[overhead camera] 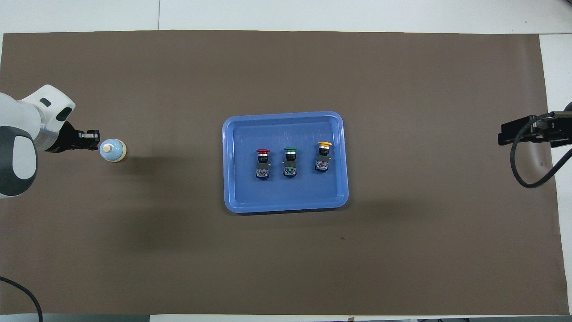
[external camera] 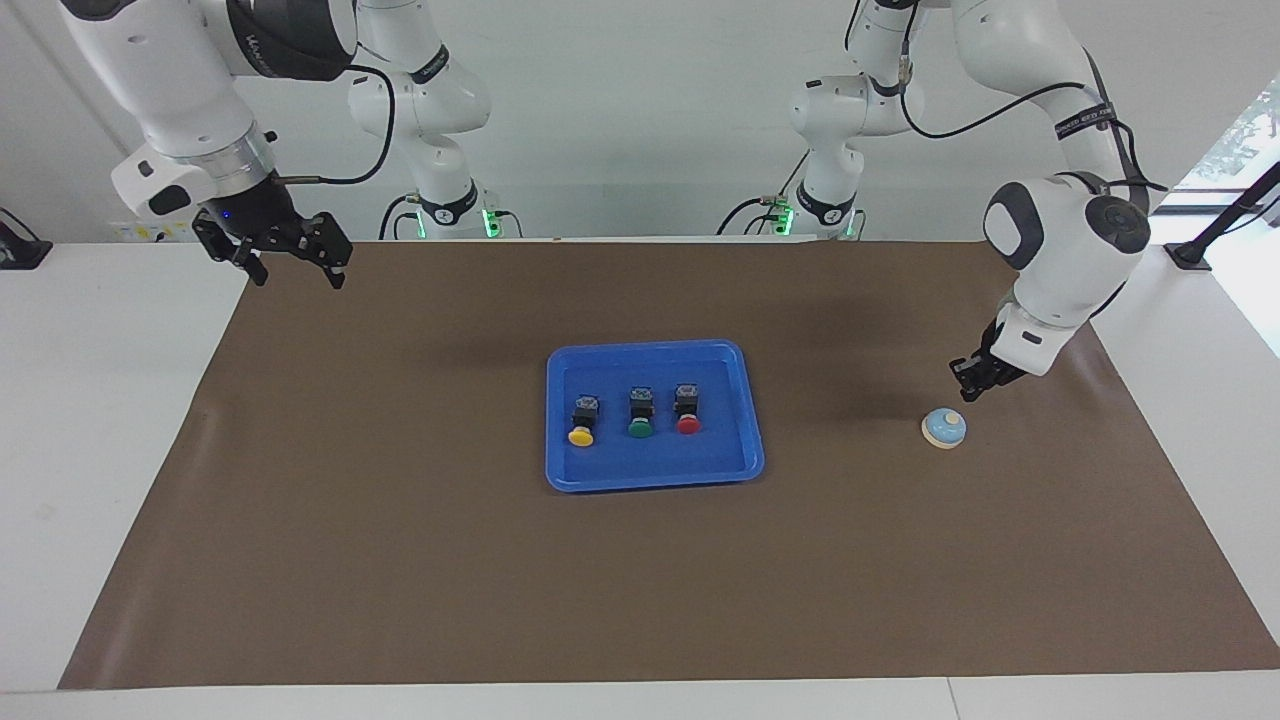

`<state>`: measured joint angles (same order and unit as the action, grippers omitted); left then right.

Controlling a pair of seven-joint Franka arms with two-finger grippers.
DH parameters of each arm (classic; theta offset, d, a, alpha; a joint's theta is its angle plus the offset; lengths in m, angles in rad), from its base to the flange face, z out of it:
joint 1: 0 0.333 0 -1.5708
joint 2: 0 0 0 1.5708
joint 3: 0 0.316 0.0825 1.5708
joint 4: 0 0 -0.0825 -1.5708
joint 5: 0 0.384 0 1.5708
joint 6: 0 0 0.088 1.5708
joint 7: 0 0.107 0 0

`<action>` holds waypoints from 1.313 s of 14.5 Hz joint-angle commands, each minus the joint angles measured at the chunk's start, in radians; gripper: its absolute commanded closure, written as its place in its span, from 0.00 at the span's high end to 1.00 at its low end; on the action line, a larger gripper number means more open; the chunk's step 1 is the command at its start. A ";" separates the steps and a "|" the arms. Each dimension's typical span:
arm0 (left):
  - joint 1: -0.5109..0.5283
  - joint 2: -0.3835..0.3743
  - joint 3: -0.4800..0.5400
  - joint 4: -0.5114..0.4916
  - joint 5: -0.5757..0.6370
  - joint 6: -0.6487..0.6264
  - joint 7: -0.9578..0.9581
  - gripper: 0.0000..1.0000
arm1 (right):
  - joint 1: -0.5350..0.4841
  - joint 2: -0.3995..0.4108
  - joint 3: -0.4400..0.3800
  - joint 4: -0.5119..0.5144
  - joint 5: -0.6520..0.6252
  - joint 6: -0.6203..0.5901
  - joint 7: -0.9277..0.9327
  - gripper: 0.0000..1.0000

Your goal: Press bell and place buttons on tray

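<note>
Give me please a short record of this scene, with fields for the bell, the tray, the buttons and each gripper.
bell: on the brown mat toward the left arm's end of the table, apart from the tray
tray: blue, mid-mat, holds all three buttons
buttons: yellow, green, red, side by side in one row
left gripper: shut, empty, just above the bell, not touching it
right gripper: open, empty, waiting over the mat at its own end
</note>
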<state>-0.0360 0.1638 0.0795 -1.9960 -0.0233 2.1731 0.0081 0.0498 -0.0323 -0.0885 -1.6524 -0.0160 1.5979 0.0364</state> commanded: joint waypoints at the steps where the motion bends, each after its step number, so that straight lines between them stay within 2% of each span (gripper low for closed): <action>1: 0.002 -0.003 0.005 -0.067 0.013 0.101 0.024 0.00 | -0.016 -0.028 0.015 -0.030 -0.010 0.007 -0.007 1.00; 10: -0.005 0.017 0.005 -0.178 0.011 0.246 0.024 0.00 | -0.016 -0.028 0.015 -0.030 -0.010 0.007 -0.007 1.00; 12: -0.007 0.019 0.005 -0.140 0.011 0.214 0.024 0.00 | -0.016 -0.028 0.015 -0.030 -0.010 0.007 -0.007 1.00; 14: -0.008 0.014 0.005 -0.031 0.011 0.072 0.024 0.00 | -0.016 -0.028 0.015 -0.030 -0.010 0.007 -0.007 1.00; 15: -0.008 0.013 0.005 0.036 0.011 -0.029 0.023 0.06 | -0.016 -0.028 0.015 -0.030 -0.010 0.007 -0.007 1.00; 16: -0.007 0.011 0.005 0.096 0.011 -0.117 0.023 0.18 | -0.016 -0.028 0.015 -0.030 -0.010 0.007 -0.007 1.00; 18: -0.012 -0.006 0.003 0.146 0.011 -0.206 0.021 0.48 | -0.016 -0.028 0.015 -0.030 -0.010 0.007 -0.007 1.00; 19: -0.013 -0.015 0.003 0.146 0.011 -0.210 0.016 0.80 | -0.016 -0.028 0.015 -0.030 -0.010 0.007 -0.007 1.00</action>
<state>-0.0382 0.1581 0.0779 -1.8821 -0.0225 2.0191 0.0239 0.0498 -0.0323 -0.0885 -1.6524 -0.0160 1.5979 0.0364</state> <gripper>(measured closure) 0.784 0.000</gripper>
